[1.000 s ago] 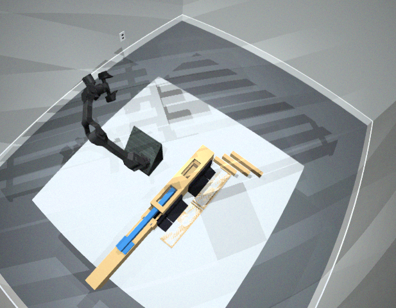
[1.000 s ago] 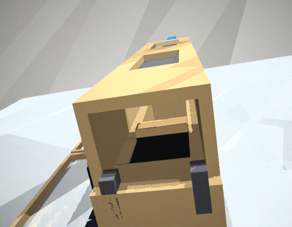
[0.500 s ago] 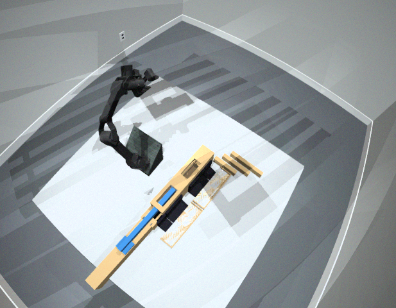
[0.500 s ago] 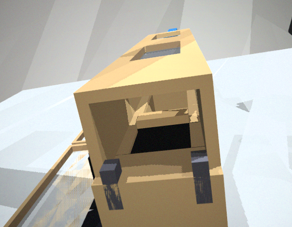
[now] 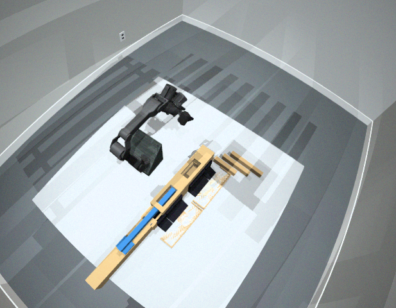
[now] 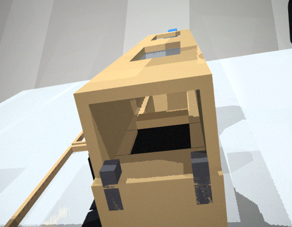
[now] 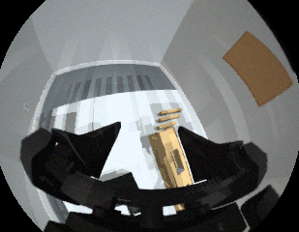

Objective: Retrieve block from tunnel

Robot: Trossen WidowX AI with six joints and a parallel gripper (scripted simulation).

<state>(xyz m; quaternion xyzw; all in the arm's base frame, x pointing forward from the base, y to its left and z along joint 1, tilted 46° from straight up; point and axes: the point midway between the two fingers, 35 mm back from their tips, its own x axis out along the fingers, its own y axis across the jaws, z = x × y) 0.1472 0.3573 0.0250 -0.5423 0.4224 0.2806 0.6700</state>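
Right of centre we see three rods (image 5: 247,163) (image 7: 169,118) beside the tunnel (image 5: 181,179) (image 6: 150,70) (image 7: 164,155); a blue handle (image 5: 143,223) runs lower left. Our claw (image 5: 184,117) (image 7: 149,127) is open, empty.

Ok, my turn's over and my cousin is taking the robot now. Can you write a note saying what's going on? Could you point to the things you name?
Gripper (image 5: 189,120) (image 7: 149,127): open, holding nothing, up in the air away from the tunnel.
Tunnel (image 5: 182,181) (image 6: 150,70) (image 7: 164,150): on the table, with openings in its top.
Blue handle (image 5: 141,222) (image 6: 172,30): sticks out of one end.
Three loose rods (image 5: 247,164) (image 7: 168,118): lying near the other end.
Small block: I can't make it out in any view.
Done: no block is held up.
Left: get the block out of the tunnel and lift it.
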